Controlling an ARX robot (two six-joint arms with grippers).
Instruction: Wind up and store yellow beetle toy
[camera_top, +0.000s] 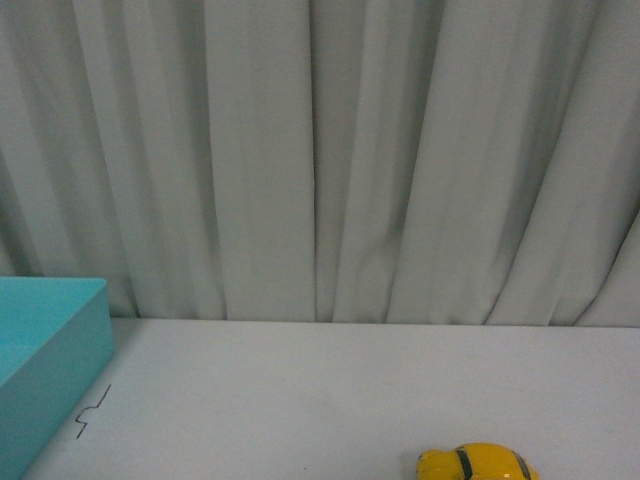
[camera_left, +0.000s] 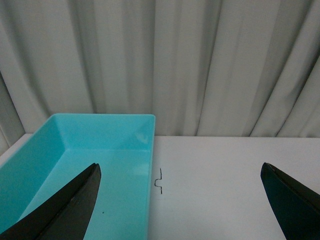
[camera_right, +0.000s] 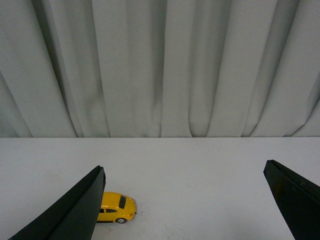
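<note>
The yellow beetle toy (camera_top: 478, 464) sits on the white table at the front view's lower edge, right of centre, partly cut off. In the right wrist view the toy (camera_right: 117, 207) stands on its wheels beside one dark finger, partly hidden behind it. My right gripper (camera_right: 182, 172) is open above the table with nothing between its fingers. My left gripper (camera_left: 179, 170) is open too, one finger (camera_left: 75, 205) over the turquoise bin (camera_left: 100, 170) and the other over bare table. Neither arm shows in the front view.
The turquoise bin (camera_top: 45, 350) stands at the table's left edge. A small bent black mark (camera_top: 92, 412) lies just right of it, the same mark (camera_left: 159, 181) in the left wrist view. A grey curtain (camera_top: 320, 150) hangs along the table's far edge.
</note>
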